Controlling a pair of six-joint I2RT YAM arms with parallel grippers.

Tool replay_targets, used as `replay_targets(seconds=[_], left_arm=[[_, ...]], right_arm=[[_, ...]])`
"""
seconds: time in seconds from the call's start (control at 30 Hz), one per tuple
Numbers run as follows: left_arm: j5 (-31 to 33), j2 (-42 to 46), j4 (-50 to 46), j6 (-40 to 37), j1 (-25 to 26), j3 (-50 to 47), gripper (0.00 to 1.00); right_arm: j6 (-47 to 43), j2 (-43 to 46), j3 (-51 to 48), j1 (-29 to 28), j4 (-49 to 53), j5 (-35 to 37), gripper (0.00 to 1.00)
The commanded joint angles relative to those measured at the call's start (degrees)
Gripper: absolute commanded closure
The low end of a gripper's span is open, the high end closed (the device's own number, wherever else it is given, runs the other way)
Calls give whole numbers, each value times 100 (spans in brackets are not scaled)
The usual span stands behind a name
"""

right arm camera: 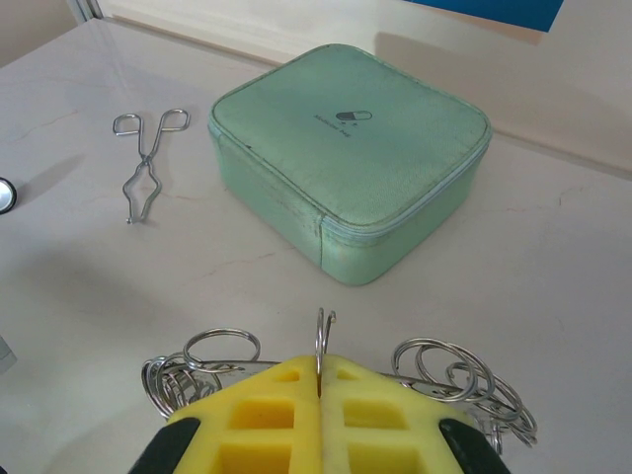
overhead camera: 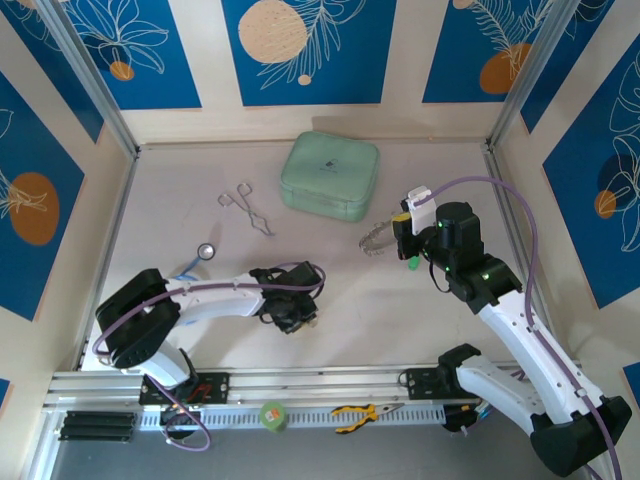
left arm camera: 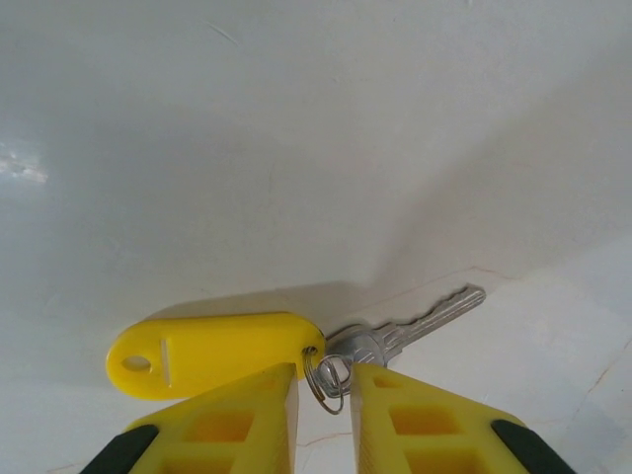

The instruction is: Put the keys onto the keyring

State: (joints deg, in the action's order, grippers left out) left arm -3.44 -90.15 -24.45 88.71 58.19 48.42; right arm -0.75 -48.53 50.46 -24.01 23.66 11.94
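Left side, mid-depth: a small round silver-rimmed item lies on the table. Silver forceps lie farther back, just right of it, well apart from both arms.

Left of centre, near side: the left gripper is low over the table. In its wrist view the yellow fingers stand a narrow gap apart, straddling the small split ring of the yellow-tagged key. The key lies flat, tag to the left, metal blade pointing right and far. The fingers do not yet pinch the ring but merely flank it.

Centre, far side: a pale green zipped case sits flat, untouched.

Right of centre: the keyring is held above the table, near and right of the case. The right gripper is clenched on its wire, fingers pressed together, with small loops fanning out on both sides.

Near rail: yellow-handled pliers rest apart from both arms.
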Motion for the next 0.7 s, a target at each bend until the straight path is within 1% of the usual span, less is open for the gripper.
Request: replay_targets(seconds=[0.0, 0.2, 0.4, 0.5, 0.57, 0.67], left_arm=[[-19, -68, -40, 275, 32, 105, 80], [63, -48, -29, 253, 38, 62, 85], [150, 19, -48, 301, 24, -31, 93], [355, 156, -129, 180, 12, -27, 99], [682, 358, -141, -271, 11, 35, 100], [1560, 782, -387, -1597, 13, 313, 100]], right_arm=[[49, 116, 20, -37, -116, -87, 100], [49, 129, 19, -35, -98, -96, 100], [49, 145, 32, -34, -82, -114, 100], [38, 156, 37, -34, -57, -113, 100], [49, 165, 51, -34, -46, -137, 100], [42, 154, 43, -35, -54, -325, 100]])
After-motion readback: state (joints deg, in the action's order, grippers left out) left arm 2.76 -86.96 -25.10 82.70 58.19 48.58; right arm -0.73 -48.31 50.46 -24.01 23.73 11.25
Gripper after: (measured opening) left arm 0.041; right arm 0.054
